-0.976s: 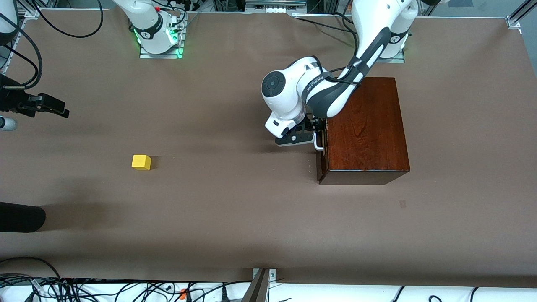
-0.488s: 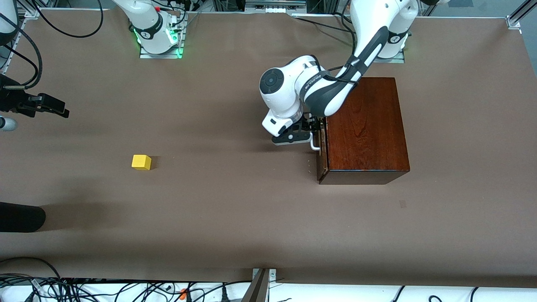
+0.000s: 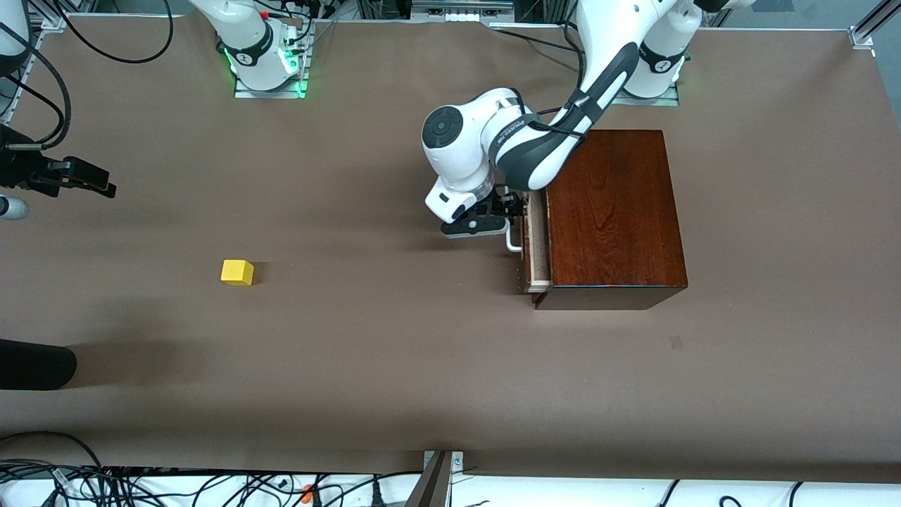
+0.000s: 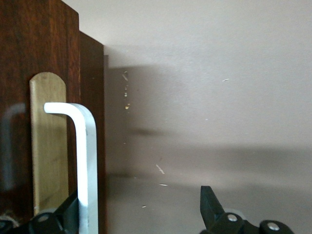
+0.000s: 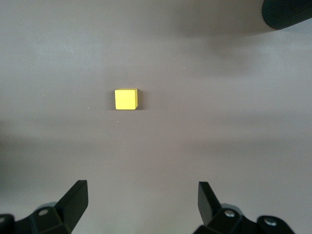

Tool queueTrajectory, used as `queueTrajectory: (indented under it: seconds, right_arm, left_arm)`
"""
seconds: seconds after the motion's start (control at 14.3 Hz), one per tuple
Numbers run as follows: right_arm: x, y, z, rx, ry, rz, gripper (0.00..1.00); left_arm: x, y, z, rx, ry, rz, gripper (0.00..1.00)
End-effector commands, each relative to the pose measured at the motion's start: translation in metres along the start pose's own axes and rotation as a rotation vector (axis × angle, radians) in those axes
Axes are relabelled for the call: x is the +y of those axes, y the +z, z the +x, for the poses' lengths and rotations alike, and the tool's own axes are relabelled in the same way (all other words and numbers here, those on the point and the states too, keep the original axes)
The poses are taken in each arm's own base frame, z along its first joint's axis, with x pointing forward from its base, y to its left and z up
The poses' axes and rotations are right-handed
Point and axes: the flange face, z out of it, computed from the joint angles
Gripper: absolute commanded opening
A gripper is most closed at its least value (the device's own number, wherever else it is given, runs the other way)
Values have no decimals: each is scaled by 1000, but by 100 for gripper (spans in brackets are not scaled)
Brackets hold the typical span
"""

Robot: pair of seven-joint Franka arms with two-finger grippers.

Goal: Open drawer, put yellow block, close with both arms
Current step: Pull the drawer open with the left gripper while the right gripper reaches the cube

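The drawer (image 3: 533, 243) sticks a little way out of the reddish-brown wooden box (image 3: 612, 211), showing a strip of pale wood. My left gripper (image 3: 512, 213) is at the drawer's white handle (image 3: 514, 243). In the left wrist view the left gripper (image 4: 140, 197) is open, with one finger tucked between the handle (image 4: 87, 161) and the dark drawer front (image 4: 19, 58). The yellow block (image 3: 236, 272) lies on the table toward the right arm's end. My right gripper (image 3: 105, 184) hangs open above that end of the table. The right wrist view shows the block (image 5: 126, 99) ahead of the open right gripper (image 5: 142, 192).
A black rounded object (image 3: 35, 366) lies at the table's edge at the right arm's end, nearer the front camera than the block; it also shows as a black rounded object (image 5: 287, 12) in the right wrist view. Cables (image 3: 141, 486) run along the front edge.
The left gripper has moved away from the box toward the right arm's end, drawing the drawer out a short way by its handle. The right arm and block have not moved.
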Motion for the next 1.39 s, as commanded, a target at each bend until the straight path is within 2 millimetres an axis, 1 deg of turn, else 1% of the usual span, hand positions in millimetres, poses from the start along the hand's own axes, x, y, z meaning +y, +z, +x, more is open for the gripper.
queueTrajectory:
  seconds: [0.0,0.14,0.28,0.35,0.42,0.63,0.7,0.84,0.98,1.12,1.32]
  right_arm:
    - [3,-5,3,9,11,11,100]
    - [3,-4,4,8,11,12,100]
    - [2,-4,4,8,9,12,100]
    - [2,-4,4,8,9,12,100]
    - [2,-4,4,8,9,12,100]
    - [-2,-5,4,9,3,10,100]
    - [-2,-4,4,8,3,10,100]
    - [-2,-5,4,11,9,10,100]
    - [-1,-5,4,9,14,10,100]
    - [-1,-5,4,12,15,10,100]
    - [-1,-5,4,11,17,10,100]
  left_arm:
    - [20,-8,-3,-10,-11,-40,100]
    - [26,-15,0,-9,-16,-60,100]
    - [33,-15,-6,-14,-10,-65,100]
    - [34,-17,-4,-10,-12,-72,100]
    - [36,-16,-3,-16,-16,-76,100]
    - [41,-22,-5,-25,-21,-98,100]
    - [46,-23,-8,-24,-22,-101,100]
    - [51,-26,-5,-21,-37,-115,100]
    - [59,-29,-10,-28,-34,-128,100]
    - [63,-32,-7,-30,-40,-145,100]
    - [74,-38,-13,-35,-46,-166,100]
